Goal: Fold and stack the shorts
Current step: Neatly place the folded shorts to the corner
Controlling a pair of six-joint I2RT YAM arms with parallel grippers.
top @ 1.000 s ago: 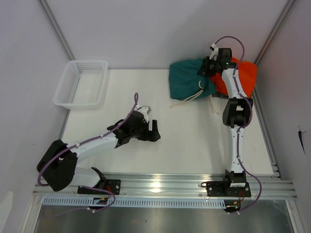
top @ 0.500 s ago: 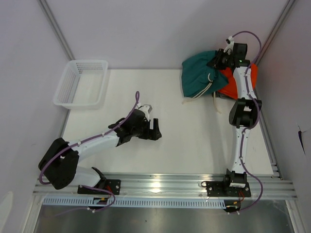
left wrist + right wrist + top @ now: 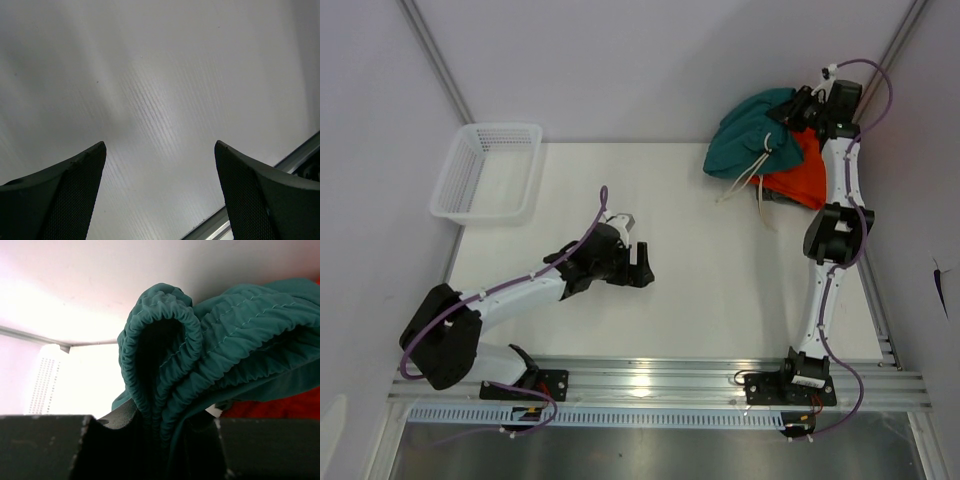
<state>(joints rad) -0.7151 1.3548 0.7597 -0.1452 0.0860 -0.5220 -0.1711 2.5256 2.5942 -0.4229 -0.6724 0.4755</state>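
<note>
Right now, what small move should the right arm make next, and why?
Probably carry the teal-green fabric shorts a little further right: the right gripper is shut on their bunched waistband, above the bright orange garment, where they are to be stacked.

Your left arm [image 3: 520, 292] lies low, reaching toward 2 o'clock, left gripper [image 3: 640, 268] spread wide. Your right arm [image 3: 832, 235] stretches to 12 o'clock, right gripper [image 3: 798, 108] pinched on the shorts [image 3: 745, 140].

Right hand [image 3: 799, 106] carried shorts [image 3: 745, 140] rightward — over orange garment [image 3: 806, 176].
</note>
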